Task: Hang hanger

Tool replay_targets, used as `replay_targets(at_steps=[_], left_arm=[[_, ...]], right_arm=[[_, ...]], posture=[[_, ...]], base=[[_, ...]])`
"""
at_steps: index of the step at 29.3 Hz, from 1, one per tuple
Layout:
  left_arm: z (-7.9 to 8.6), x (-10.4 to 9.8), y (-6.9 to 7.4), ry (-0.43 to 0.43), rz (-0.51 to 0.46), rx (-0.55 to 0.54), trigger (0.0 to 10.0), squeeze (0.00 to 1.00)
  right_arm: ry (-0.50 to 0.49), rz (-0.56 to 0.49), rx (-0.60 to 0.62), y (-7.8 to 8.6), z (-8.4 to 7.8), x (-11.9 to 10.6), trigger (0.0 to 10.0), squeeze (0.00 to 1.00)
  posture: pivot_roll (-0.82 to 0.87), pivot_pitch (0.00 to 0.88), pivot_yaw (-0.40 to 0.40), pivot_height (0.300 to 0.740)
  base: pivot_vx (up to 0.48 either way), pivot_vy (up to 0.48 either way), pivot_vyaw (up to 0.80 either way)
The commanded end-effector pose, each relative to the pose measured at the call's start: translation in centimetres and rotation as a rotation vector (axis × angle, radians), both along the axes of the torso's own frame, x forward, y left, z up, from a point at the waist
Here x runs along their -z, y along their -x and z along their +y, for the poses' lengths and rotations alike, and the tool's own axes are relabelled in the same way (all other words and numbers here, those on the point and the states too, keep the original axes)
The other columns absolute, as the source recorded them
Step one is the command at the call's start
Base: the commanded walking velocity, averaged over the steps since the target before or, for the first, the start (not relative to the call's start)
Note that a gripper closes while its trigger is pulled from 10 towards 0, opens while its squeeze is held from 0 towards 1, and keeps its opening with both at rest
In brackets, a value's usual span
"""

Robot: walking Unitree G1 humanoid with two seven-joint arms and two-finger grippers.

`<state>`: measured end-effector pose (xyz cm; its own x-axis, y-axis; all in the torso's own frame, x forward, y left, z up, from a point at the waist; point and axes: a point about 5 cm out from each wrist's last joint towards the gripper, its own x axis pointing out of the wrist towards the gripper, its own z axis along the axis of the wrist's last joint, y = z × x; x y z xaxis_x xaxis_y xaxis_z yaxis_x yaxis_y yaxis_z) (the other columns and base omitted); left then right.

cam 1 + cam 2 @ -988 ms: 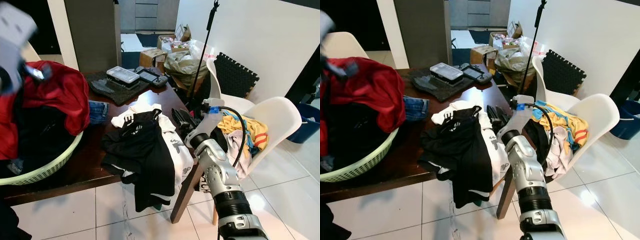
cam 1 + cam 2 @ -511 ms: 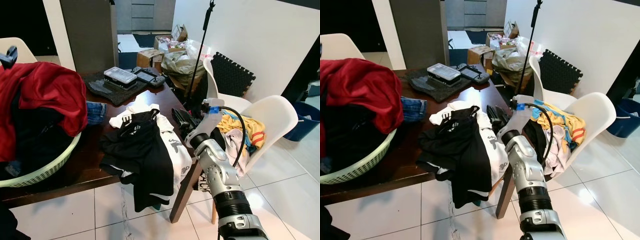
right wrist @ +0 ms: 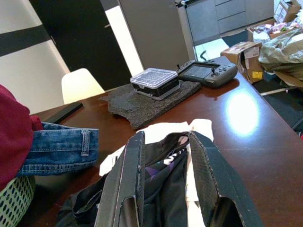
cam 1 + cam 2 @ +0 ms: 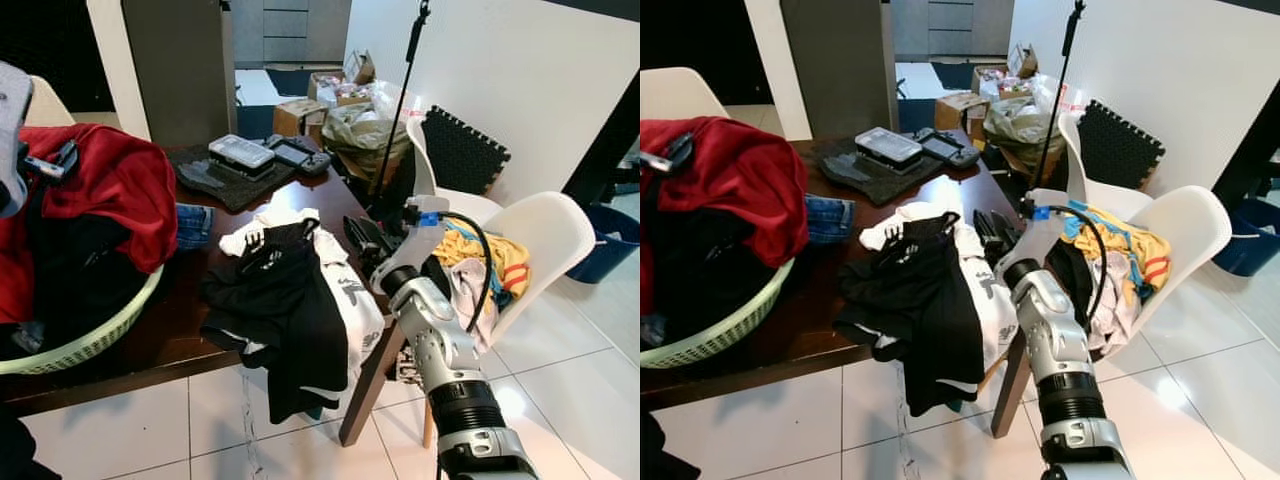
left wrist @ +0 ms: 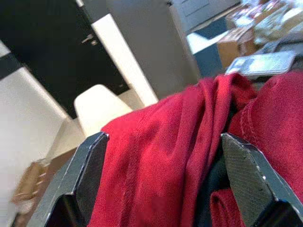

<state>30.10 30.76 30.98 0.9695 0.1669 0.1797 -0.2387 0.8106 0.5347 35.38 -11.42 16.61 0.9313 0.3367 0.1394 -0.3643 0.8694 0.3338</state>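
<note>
Because my right gripper (image 3: pixel 165 189) needs the hanger, its jaws stand narrowly parted over the black garment (image 4: pixel 285 320) (nothing gripped); left gripper (image 5: pixel 165 184) wide above red cloth (image 5: pixel 180 142).

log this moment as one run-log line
left end effector: open over red garment | right end effector: open above black garment | table

Head views overlook the table (image 4: pixel 190 330); wrist views sit close above it.
</note>
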Motion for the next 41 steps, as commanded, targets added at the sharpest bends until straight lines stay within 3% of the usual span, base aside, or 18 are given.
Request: replay_targets(at_steps=[1, 8, 21, 22, 23, 26, 27, 41], left_arm=[[0.3, 0.7, 0.0, -0.037, 0.040, -0.054, 10.0, 0.00], [1.9, 1.9, 0.2, -0.067, 0.084, -0.127, 10.0, 0.00], [2.3, 2.1, 0.5, -0.110, 0.060, -0.168, 10.0, 0.00], [2.3, 2.1, 0.5, -0.115, 0.058, -0.174, 8.3, 0.00], [2.4, 2.1, 0.5, -0.120, 0.054, -0.181, 4.0, 0.00], [2.5, 2.0, 0.5, -0.126, 0.048, -0.188, 4.0, 0.00], [2.6, 1.9, 0.5, -0.130, 0.040, -0.195, 0.0, 0.00], [2.8, 1.2, 0.6, -0.150, 0.010, -0.215, 0.0, 0.00]], right_arm=[[-0.003, -0.005, -0.002, 0.0, -0.1, -0.3, 10.0, 0.00], [-0.003, -0.007, -0.018, 0.0, 0.1, -0.3, 10.0, 0.00], [0.000, -0.040, -0.118, 0.5, 1.3, -0.6, 10.0, 0.00], [0.000, -0.040, -0.117, 0.5, 1.3, -0.6, 10.0, 0.00], [0.001, -0.039, -0.116, 0.5, 1.3, -0.6, 10.0, 0.00], [0.002, -0.038, -0.114, 0.5, 1.3, -0.6, 10.0, 0.00], [0.003, -0.036, -0.112, 0.4, 1.2, -0.6, 10.0, 0.00], [0.007, -0.028, -0.115, 0.4, 1.2, -0.4, 10.0, 0.00]], posture=[[0.09, 0.000, -0.065, 0.740], [0.09, 0.000, -0.070, 0.740], [0.09, 0.000, -0.077, 0.740], [0.09, 0.000, -0.075, 0.740], [0.09, 0.000, -0.075, 0.740], [0.09, 0.000, -0.076, 0.740], [0.09, 0.000, -0.077, 0.740], [0.09, 0.000, -0.077, 0.740]], base=[[0.000, 0.000, 0.00], [0.000, 0.000, 0.00], [0.000, 0.000, 0.00], [0.000, 0.000, 0.00], [0.000, 0.000, 0.00], [0.000, 0.000, 0.00], [0.000, 0.000, 0.00], [0.000, 0.000, 0.00]])
